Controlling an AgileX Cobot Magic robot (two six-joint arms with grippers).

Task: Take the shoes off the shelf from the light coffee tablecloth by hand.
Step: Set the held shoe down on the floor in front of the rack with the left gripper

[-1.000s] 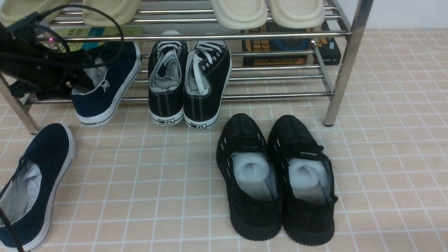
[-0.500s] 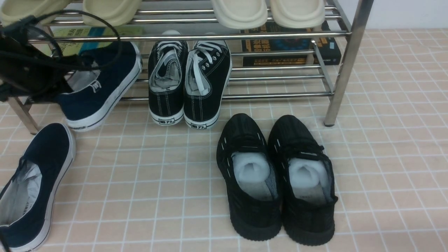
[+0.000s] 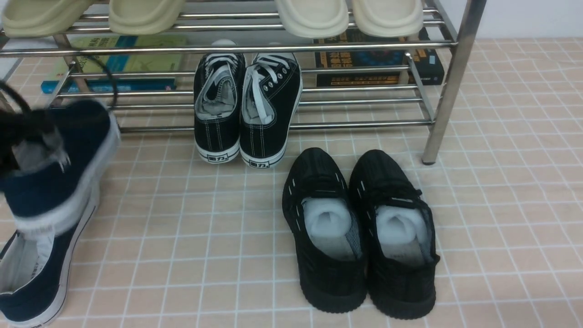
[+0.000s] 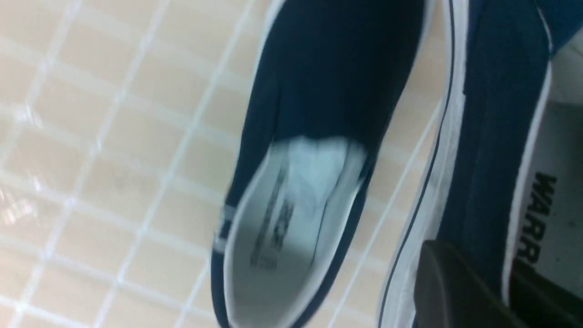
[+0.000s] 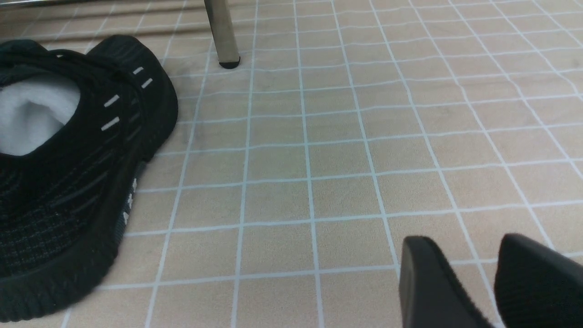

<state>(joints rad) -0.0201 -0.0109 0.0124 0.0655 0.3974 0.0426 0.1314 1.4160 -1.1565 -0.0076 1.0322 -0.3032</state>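
Left jaws: clamped on the side wall of the lifted navy slip-on [image 3: 54, 168], which is held tilted in the air, clear of the chrome shoe rack [image 3: 448, 91], over the left edge of the grid-printed tablecloth [image 3: 501, 205]. Right jaws: parted, nothing between them, low over bare cloth. Second navy slip-on [image 3: 36, 273]: laid on the cloth beneath the lifted one. Black lace-up sneakers [image 3: 246, 109]: leaned on the rack's lower tier. Black knit shoes [image 3: 360, 232]: set on the cloth before the rack.

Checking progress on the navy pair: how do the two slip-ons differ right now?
The gripped slip-on hangs tilted in the air, rim pinched in the left claw; the other slip-on lies flat on the tablecloth, untouched. Both are navy, white-soled, off the shelf.
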